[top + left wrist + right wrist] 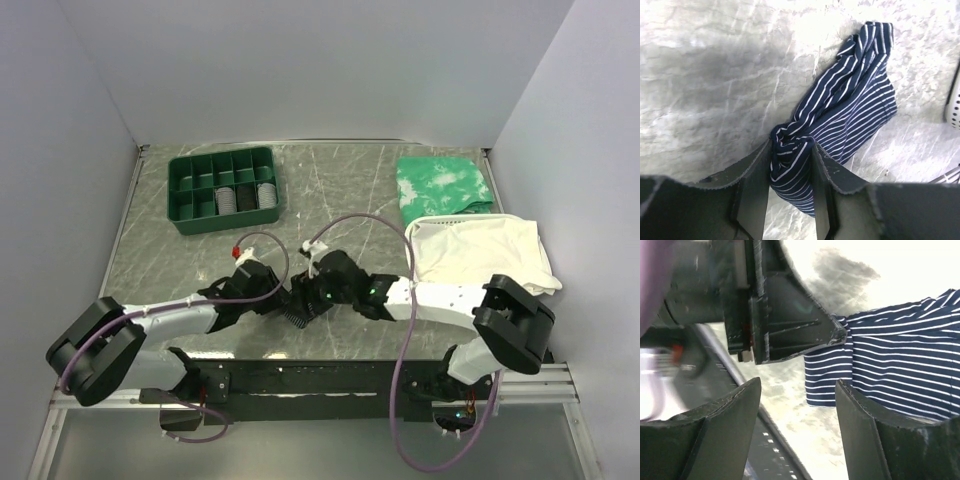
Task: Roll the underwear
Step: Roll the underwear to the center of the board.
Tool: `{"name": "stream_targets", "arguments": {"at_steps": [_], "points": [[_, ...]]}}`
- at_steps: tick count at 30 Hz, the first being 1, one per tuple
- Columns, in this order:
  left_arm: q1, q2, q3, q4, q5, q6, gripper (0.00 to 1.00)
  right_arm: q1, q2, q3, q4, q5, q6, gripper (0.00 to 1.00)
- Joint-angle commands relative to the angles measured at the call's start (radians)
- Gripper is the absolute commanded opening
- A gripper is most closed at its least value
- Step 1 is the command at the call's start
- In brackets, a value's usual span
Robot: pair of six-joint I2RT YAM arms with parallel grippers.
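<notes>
two grippers on the underwear (850,100)

top: left gripper (283,298) and right gripper (308,300) meet near the front of the table (350,190). left wrist: left jaws clamp the garment's bunched end. right wrist: right jaws stand apart, striped cloth just behind.

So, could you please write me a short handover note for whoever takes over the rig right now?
Left gripper: jaws shut on a bunched end of the underwear.
Right gripper: jaws open, empty, beside the garment.
The underwear lies on the table between the arms, mostly loose and crumpled.
Done: one end gathered.
To do: roll up the rest.
</notes>
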Motion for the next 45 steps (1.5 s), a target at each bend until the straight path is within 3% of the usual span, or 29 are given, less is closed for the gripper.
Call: {"name": "stream_targets", "arguments": {"at_steps": [1,7,21,31,35,39,45], "points": [[-0.008,0.067,0.06,-0.215,0.039,0.021,0.38,0.086,0.032,0.067,-0.189,0.338,-0.125,0.68],[-0.008,0.094,0.093,-0.237,0.062,-0.004,0.38,0.154,0.086,0.093,-0.194,0.451,-0.117,0.68],[-0.006,0.136,0.13,-0.26,0.085,0.018,0.38,0.217,0.141,0.138,-0.183,0.453,-0.172,0.68],[-0.003,0.144,0.14,-0.26,0.089,0.024,0.38,0.226,0.178,0.133,-0.156,0.431,-0.168,0.6],[0.003,0.144,0.142,-0.263,0.091,0.024,0.38,0.234,0.189,0.132,-0.152,0.404,-0.169,0.48],[0.01,0.133,0.143,-0.271,0.091,0.027,0.38,0.234,0.197,0.112,-0.148,0.372,-0.154,0.25],[0.056,0.074,0.139,-0.294,0.086,0.039,0.4,0.188,0.134,0.012,-0.059,0.237,-0.071,0.15]]}}
